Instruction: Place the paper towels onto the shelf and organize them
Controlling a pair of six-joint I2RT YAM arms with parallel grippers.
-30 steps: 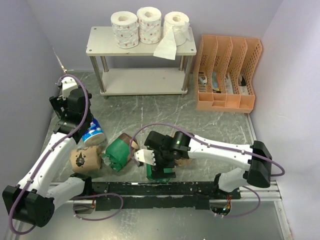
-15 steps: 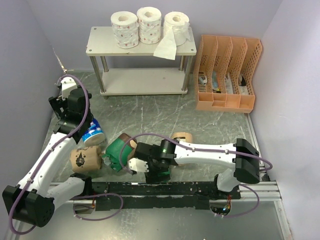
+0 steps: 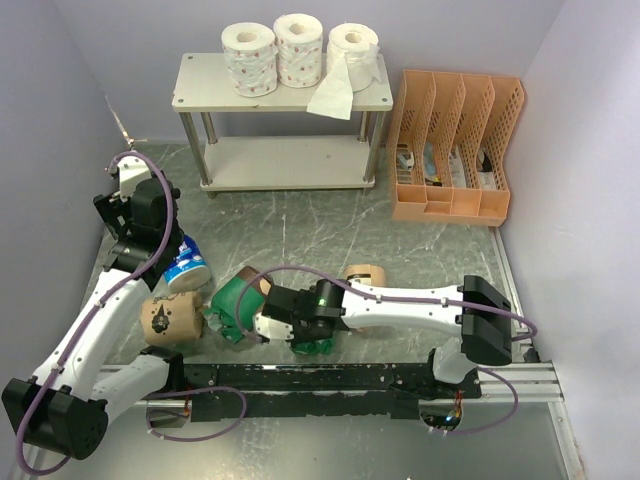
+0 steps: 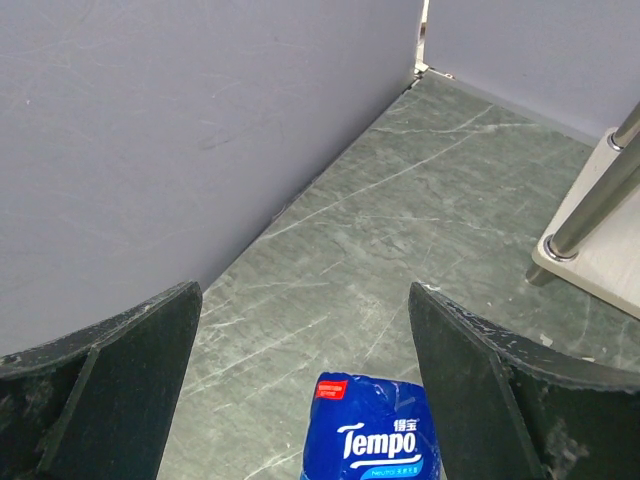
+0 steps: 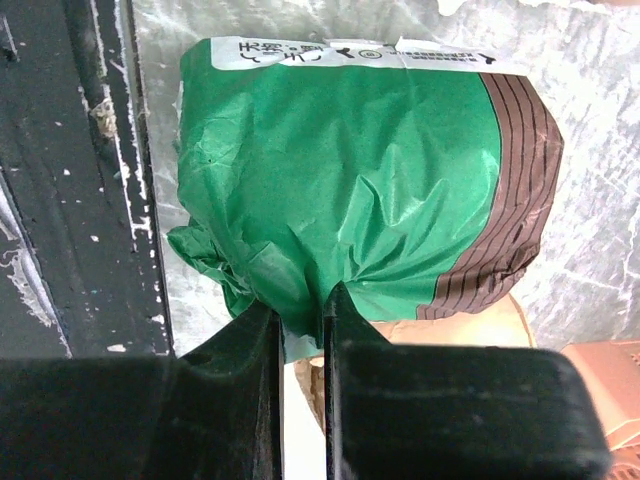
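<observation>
The right tool (image 5: 300, 312) has its two dark fingers pressed almost together, pinching a crumpled fold of the wrapper on a green-wrapped paper roll with a brown striped band (image 5: 360, 170). In the overhead view this roll (image 3: 230, 305) lies on the grey-green marbled counter (image 3: 400, 230) at lower centre of the frame, mostly hidden beneath the right arm's wrist, just above the black rail (image 3: 330, 378) that runs along the bottom. A second green-wrapped roll (image 3: 313, 346) lies just left of the right tool and is largely in view.

The left tool (image 4: 302, 295) is spread wide. A blue-wrapped paper roll printed "Tempo" (image 4: 372, 430) sits low between its fingers, clear of both in the wrist view. The tool is well above the roll, not down around it. Overhead, that blue roll (image 3: 186, 268) is at the left of the frame. A tan kraft-wrapped roll (image 3: 170, 318) lies just below it, beside the second green one. Another tan kraft-wrapped roll (image 3: 363, 275) lies at lower centre, behind the right arm.

The low two-tier shelf with pale boards and silver posts (image 3: 285, 160) stands at upper centre. Three rolls stand in a row on its top board: a pink-dotted white roll (image 3: 248, 58), another pink-dotted white roll (image 3: 299, 48), and a plain white roll (image 3: 355, 50) whose loose sheet (image 3: 333, 96) hangs over the front edge. To the right of the shelf stands an orange slotted file organizer (image 3: 455, 145).
</observation>
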